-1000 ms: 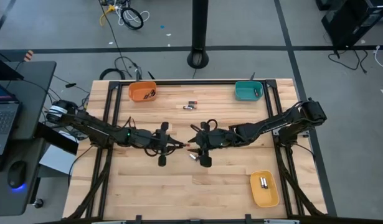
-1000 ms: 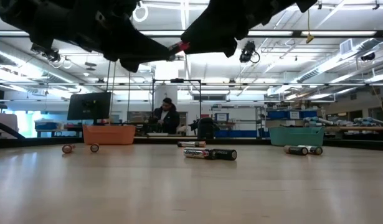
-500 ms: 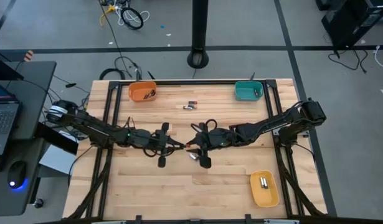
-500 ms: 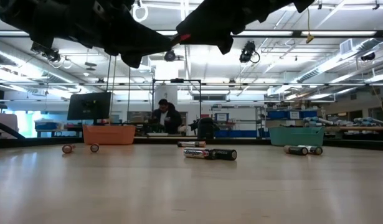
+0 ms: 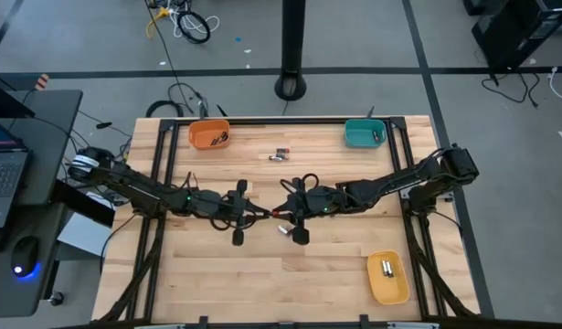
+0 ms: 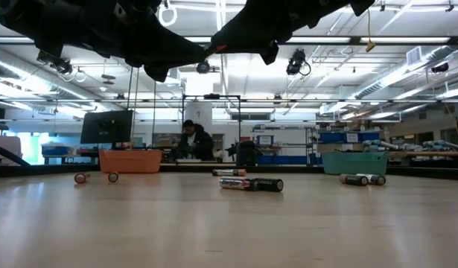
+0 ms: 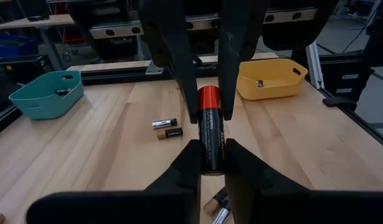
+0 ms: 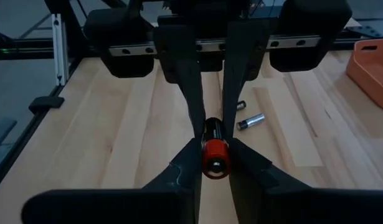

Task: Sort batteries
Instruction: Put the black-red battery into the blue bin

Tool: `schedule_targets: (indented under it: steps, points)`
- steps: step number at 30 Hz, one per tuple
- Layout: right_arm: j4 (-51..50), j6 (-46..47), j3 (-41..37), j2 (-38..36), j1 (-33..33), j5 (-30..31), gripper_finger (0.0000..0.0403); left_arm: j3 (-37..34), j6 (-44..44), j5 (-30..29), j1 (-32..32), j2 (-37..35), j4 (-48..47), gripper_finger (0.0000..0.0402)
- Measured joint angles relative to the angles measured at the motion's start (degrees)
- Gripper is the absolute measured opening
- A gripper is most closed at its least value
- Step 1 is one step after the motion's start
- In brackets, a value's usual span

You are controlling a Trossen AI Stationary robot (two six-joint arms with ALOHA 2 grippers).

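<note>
One black battery with an orange-red end point(image 7: 210, 134) hangs in the air over the table's middle, level, between my two grippers. My left gripper point(image 5: 262, 216) comes from the left and is shut on its black half. My right gripper point(image 5: 283, 213) comes from the right and is shut on its orange-red end point(image 8: 215, 155). Loose batteries lie on the wood: a pair below the grippers point(image 5: 284, 230) and a pair near the far edge point(image 5: 279, 155). Two silvery ones lie in the yellow bin point(image 5: 387, 276). My left gripper pinches the battery's black half point(image 7: 211, 158) between its two fingers. The fingers point(image 7: 190, 167) come level from the table's left and lie along the battery, which is lifted clear of the table. My right gripper pinches the orange-red end point(image 7: 210, 102) between its two fingers point(image 7: 182, 81). They come level from the table's right, along the battery, facing the left gripper's fingers.
The orange bin point(image 5: 209, 135) stands at the far left and the teal bin point(image 5: 364, 133) at the far right, each with batteries inside. The yellow bin is at the near right. More batteries point(image 6: 251, 184) lie on the wood in the low view. A person sits in the room behind.
My right gripper has edged toward the left gripper and shut its fingers on the battery's orange-red end. The battery has stayed level in the air.
</note>
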Motion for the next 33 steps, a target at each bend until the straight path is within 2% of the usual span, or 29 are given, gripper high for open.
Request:
schedule_targets:
  steps: [7,13,16,20,25,27,33]
  points:
    - [-1.0,0.4,0.0,-0.6,-0.8,0.0,0.0065,0.0,0.1,-3.0,0.0,0.0,0.1,0.0105]
    - [-7.1,0.9,0.0,-4.7,-2.4,1.7,0.0065,0.1,1.7,-11.7,0.0,0.0,-2.4,0.0122]
    - [-12.0,1.3,0.0,-8.2,-3.4,4.4,0.0065,0.1,3.0,-15.5,0.1,0.0,-3.4,0.0123]
    - [-22.6,2.7,0.0,-13.4,-6.1,13.2,0.0065,0.1,3.2,-17.3,0.0,0.0,-4.3,0.0124]
    - [-38.1,8.7,0.0,-18.8,-13.3,25.3,0.0065,0.1,3.1,-17.5,0.0,0.0,-5.5,0.0124]
    - [-41.4,10.3,-0.7,-19.9,-17.1,28.9,0.0065,0.1,3.1,-17.5,0.0,0.0,-5.7,0.0124]
    - [-40.4,11.3,-6.8,-20.9,-29.9,30.3,0.0065,0.1,3.0,-17.6,0.0,0.0,-6.9,0.0124]
